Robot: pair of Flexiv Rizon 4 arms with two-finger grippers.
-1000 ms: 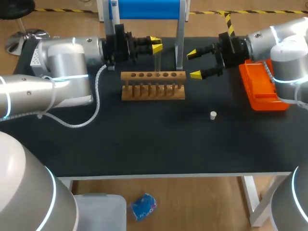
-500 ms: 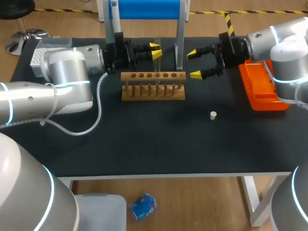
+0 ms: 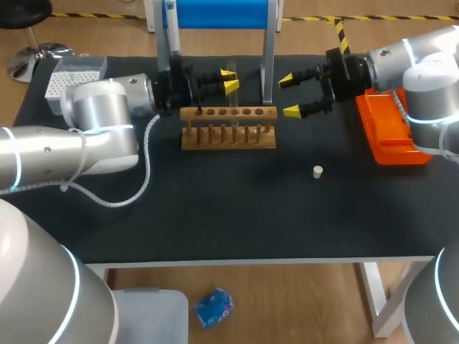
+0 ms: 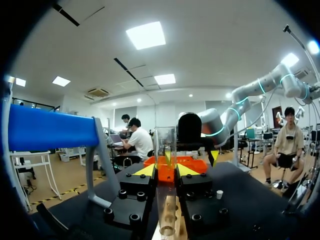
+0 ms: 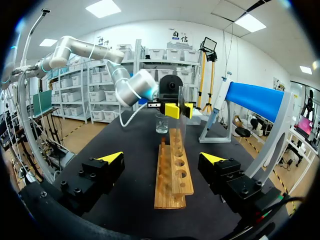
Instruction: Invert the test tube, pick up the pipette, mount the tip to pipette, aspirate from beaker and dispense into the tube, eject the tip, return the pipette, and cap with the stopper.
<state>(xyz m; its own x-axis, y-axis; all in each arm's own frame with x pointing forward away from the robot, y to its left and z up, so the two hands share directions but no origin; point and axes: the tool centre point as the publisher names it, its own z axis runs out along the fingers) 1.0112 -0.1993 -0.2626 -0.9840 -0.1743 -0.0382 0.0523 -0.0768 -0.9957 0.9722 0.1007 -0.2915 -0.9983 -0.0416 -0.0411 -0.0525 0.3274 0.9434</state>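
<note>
My left gripper (image 3: 229, 79) is shut on a clear test tube (image 3: 231, 97), held upright over the wooden rack (image 3: 228, 136). In the left wrist view the tube (image 4: 165, 145) stands between the yellow fingertips (image 4: 145, 170), its lower end close above the rack (image 4: 170, 220). My right gripper (image 3: 289, 94) is open and empty beside the rack's right end. From the right wrist view the open gripper (image 5: 162, 158) looks along the rack (image 5: 172, 172) toward the left gripper (image 5: 175, 110) and a glass beaker (image 5: 161, 123). A white stopper (image 3: 318, 170) lies on the mat.
An orange tip box (image 3: 391, 129) sits at the right edge under my right arm. A white tip box (image 3: 75, 75) is at the back left. The blue-topped pipette stand (image 3: 215, 14) rises behind the rack.
My left arm has swung in and its gripper has shifted slightly with the tube, which now stands a little lower. The right arm and stopper have not moved.
</note>
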